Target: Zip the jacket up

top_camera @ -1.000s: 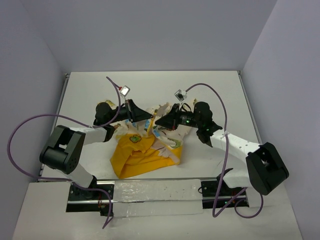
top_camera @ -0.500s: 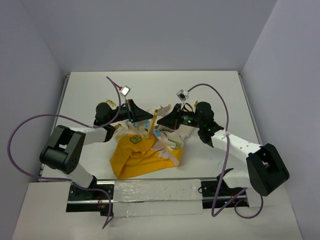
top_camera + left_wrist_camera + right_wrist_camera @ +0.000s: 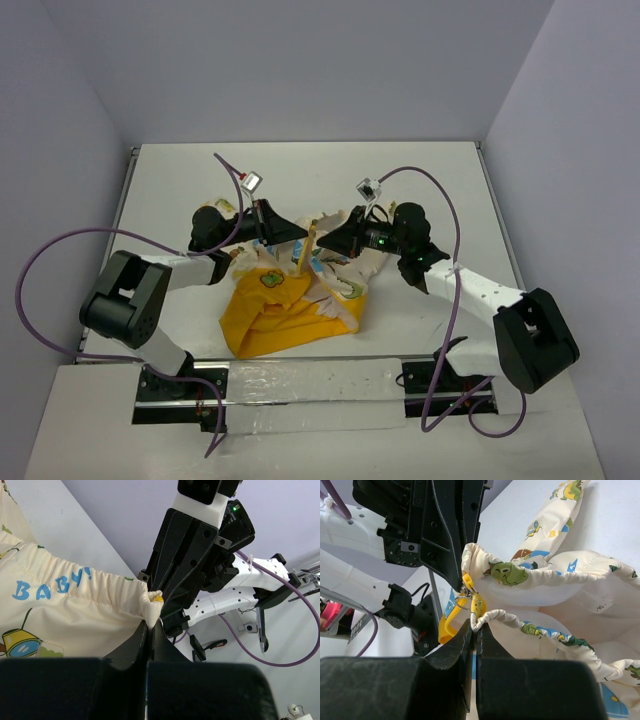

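Note:
The jacket (image 3: 285, 305) lies bunched at mid table, yellow lining up with a green patch (image 3: 269, 280), its cream printed edge lifted between the two arms. My left gripper (image 3: 303, 234) is shut on a gathered cream corner of the jacket (image 3: 151, 611). Facing it from the right, my right gripper (image 3: 322, 241) is shut on the other gathered cream hem corner (image 3: 481, 621). A yellow zipper slider with a ring (image 3: 478, 603) and yellow zipper tape (image 3: 448, 622) hang just above the right fingertips. The two grippers nearly touch.
The white table (image 3: 300, 170) is boxed by pale walls at the back and sides. A metal rail (image 3: 310, 375) with the arm bases runs along the near edge. Purple cables (image 3: 45, 260) loop off both arms.
Both grippers are still shut on the hem; the right one has shifted slightly right, drawing away a little. The raised jacket edge moved with it.

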Controlling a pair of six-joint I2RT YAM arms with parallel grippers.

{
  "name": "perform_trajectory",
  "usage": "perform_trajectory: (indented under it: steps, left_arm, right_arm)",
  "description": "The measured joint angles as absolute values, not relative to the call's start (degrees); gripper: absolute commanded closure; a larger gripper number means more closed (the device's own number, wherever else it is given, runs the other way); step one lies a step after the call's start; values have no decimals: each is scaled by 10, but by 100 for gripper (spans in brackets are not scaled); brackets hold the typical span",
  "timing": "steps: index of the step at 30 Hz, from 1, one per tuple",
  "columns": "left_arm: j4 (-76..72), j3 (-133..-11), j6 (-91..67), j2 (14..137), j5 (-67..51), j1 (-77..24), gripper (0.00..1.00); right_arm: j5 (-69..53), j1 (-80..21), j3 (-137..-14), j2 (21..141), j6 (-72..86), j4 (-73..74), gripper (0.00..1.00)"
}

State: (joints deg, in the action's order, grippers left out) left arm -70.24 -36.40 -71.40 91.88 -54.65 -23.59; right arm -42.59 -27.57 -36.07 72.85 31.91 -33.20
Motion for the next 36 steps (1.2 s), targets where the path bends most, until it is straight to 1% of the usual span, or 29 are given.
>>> perform_trajectory:
  steps: [13,26,36]
  left_arm:
    - [-687,-368,-700,919,-546,-244,100]
    - [-700,-376,-729,939,-551,-248,100]
    - [-656,-392,-712,939,-565,-252,100]
  right_arm:
    - [-438,-275,-360,706,315,-317,100]
    - [-451,-272,-356,707,314,-322,100]
    - [-480,-271,-356,712,309,-331,100]
